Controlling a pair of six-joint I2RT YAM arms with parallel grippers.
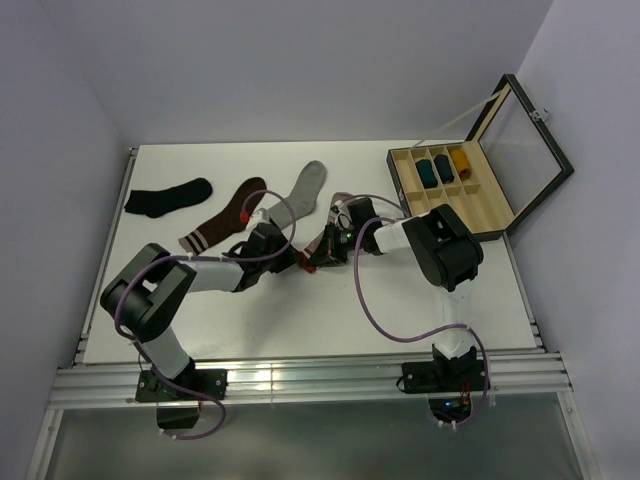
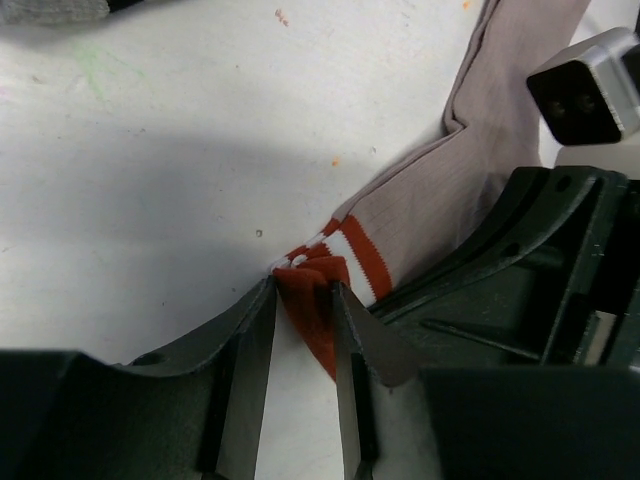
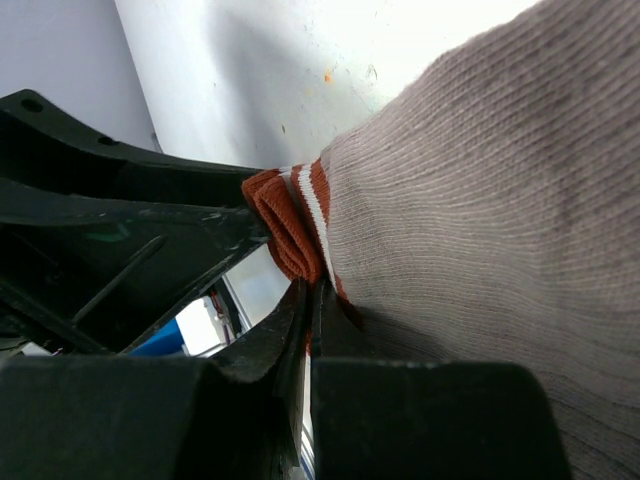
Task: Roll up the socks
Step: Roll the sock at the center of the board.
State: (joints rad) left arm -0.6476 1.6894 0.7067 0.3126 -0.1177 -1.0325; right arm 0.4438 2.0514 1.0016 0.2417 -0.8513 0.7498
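pink sock [image 2: 470,170], red-white striped cuff [image 2: 350,262]; grey sock [image 1: 310,182]

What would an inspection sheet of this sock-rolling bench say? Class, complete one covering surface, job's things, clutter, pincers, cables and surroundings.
Surface: white table, a few small specks.
Job's things: pink sock, its red-and-white cuff bunched between both pincers; grey sock lying flat behind.
Clutter: black sock and brown sock flat at the far left; open wooden box at the right, holding three rolled bundles.
Pincers: left pincer part open around the pink sock's cuff, right pincer shut on it.
Cables: purple cables looping along both arms.
Surroundings: pale walls; metal rail at the near edge.
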